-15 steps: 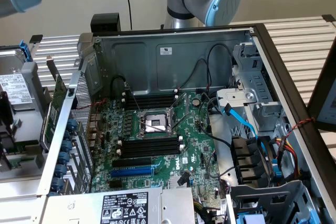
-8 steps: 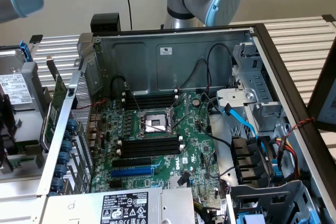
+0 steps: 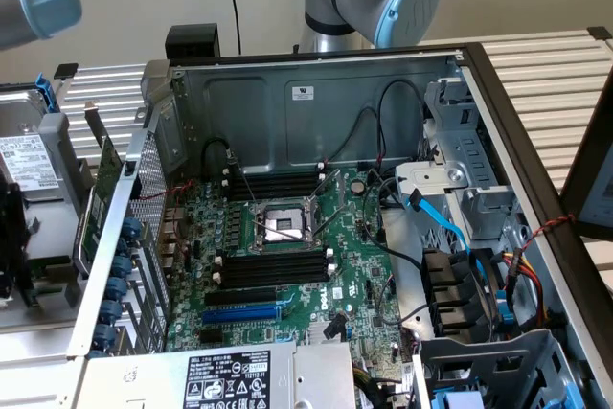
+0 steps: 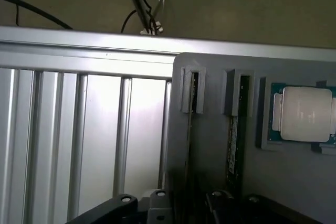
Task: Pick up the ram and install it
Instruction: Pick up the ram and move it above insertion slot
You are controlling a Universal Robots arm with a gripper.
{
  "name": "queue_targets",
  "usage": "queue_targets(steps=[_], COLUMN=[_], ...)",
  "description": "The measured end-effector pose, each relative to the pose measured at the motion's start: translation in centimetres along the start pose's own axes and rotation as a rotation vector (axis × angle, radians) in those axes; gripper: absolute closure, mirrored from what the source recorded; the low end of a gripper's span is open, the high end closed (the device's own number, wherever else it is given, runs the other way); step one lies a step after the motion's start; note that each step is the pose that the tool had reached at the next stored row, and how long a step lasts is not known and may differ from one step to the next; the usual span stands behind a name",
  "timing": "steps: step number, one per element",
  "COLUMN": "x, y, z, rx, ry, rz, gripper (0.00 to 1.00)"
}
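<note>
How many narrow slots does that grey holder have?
2: one slot nearest the slatted table, the other slot between it and the silver chip. Others may be hidden.

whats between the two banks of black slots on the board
The CPU socket lies between the upper black slots and the lower black slots, as the exterior view shows.

Ram (image 4: 189, 145): one long, thin stick, standing on its long edge in a narrow slot of a grey holder (image 4: 210, 129). It is seen at an angle as a narrow dark strip, so its chips and label can be made out. It sits straight, in line with the slot.
</note>
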State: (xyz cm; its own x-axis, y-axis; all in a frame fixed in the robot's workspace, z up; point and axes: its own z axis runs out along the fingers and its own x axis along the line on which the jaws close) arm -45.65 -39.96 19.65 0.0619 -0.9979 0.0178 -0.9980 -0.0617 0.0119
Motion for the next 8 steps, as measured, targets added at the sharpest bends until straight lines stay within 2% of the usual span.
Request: queue_targets(steps=[1,3,8], x=[0.0,0.0,0.1], y=[0.00,0.00,0.04], z=[-0.18,-0.94,-3.24], rx=[-0.0015,-0.0018,-0.0024], ry=[-0.0002,-0.0004,-0.0004], rz=[0.000,0.000,0.000], gripper=[0.73,0.85,0.88])
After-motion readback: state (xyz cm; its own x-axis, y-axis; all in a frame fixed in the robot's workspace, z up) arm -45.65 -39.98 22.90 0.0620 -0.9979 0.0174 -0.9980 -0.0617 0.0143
